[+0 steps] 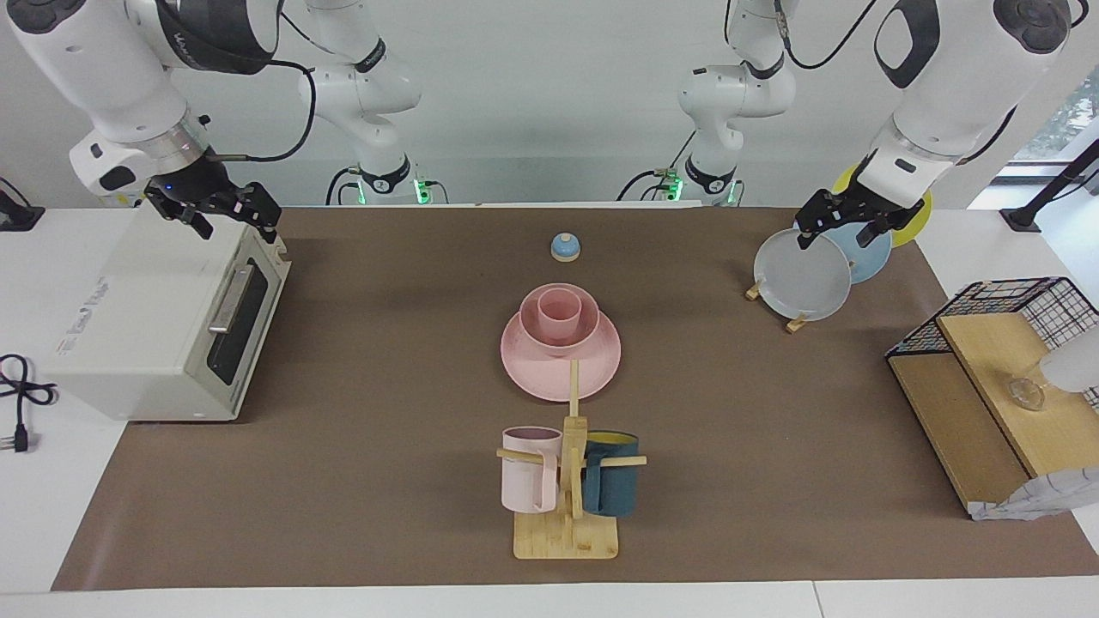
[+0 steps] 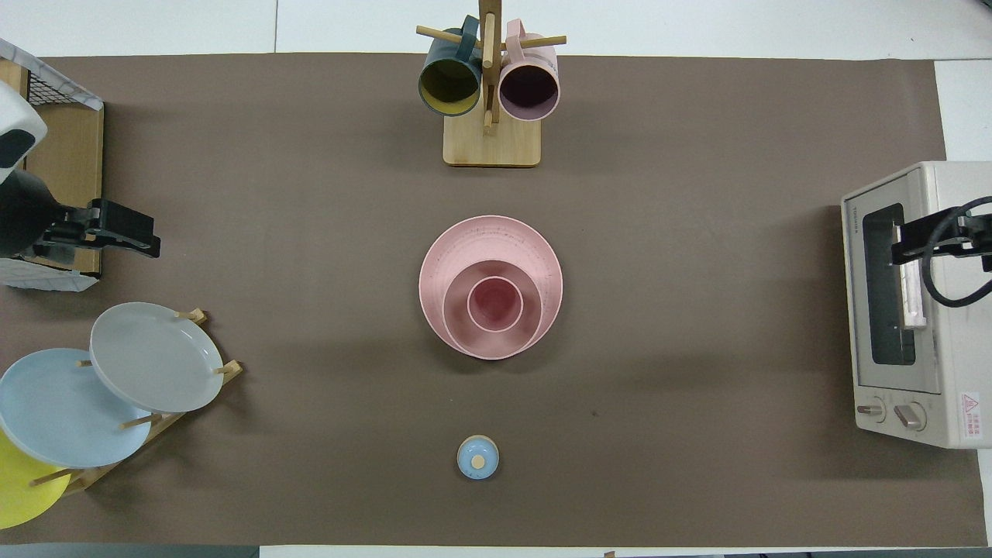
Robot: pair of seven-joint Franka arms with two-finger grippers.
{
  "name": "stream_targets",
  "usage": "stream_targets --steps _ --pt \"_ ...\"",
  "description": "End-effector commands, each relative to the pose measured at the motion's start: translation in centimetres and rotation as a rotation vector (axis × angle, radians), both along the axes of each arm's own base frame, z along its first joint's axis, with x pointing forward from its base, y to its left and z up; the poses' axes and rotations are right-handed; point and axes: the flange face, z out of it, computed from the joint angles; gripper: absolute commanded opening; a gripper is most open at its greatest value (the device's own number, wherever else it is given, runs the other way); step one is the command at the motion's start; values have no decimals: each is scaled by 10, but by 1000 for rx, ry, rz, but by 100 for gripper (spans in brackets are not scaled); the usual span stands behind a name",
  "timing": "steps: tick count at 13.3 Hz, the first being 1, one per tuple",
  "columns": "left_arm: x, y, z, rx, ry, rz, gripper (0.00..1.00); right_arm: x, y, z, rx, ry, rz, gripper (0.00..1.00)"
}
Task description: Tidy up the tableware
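The pink plate (image 1: pixel 532 373) lies at the middle of the table. The pink bowl (image 1: pixel 536 330) sits on it, and the pink cup (image 1: pixel 560 318) stands upright in the bowl. The overhead view shows the same stack: plate (image 2: pixel 480 236), bowl (image 2: pixel 457 311), cup (image 2: pixel 494 304). My left gripper (image 1: pixel 834 239) (image 2: pixel 143 236) is open and empty, raised over the grey plate in the rack. My right gripper (image 1: pixel 238 230) is open and empty over the toaster oven's top (image 2: pixel 907 244). Both are well away from the stack.
A toaster oven (image 1: pixel 172 318) stands at the right arm's end. A rack with grey, blue and yellow plates (image 1: pixel 803 276) and a wire-and-wood shelf (image 1: pixel 987 386) stand at the left arm's end. A mug tree (image 1: pixel 567 481) with two handled mugs and a small blue bell (image 1: pixel 565 247) flank the stack.
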Motion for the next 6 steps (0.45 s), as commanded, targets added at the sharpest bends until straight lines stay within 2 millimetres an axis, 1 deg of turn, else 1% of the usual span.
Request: stream_targets --steps 1,3,6 --pt "-15 1 13 17 11 -4 100 -1 8 6 5 -27 43 100" --pt "-16 3 22 18 14 -1 100 0 15 6 5 -25 57 100" --pt "-16 5 20 16 14 3 100 0 15 9 5 -31 58 100"
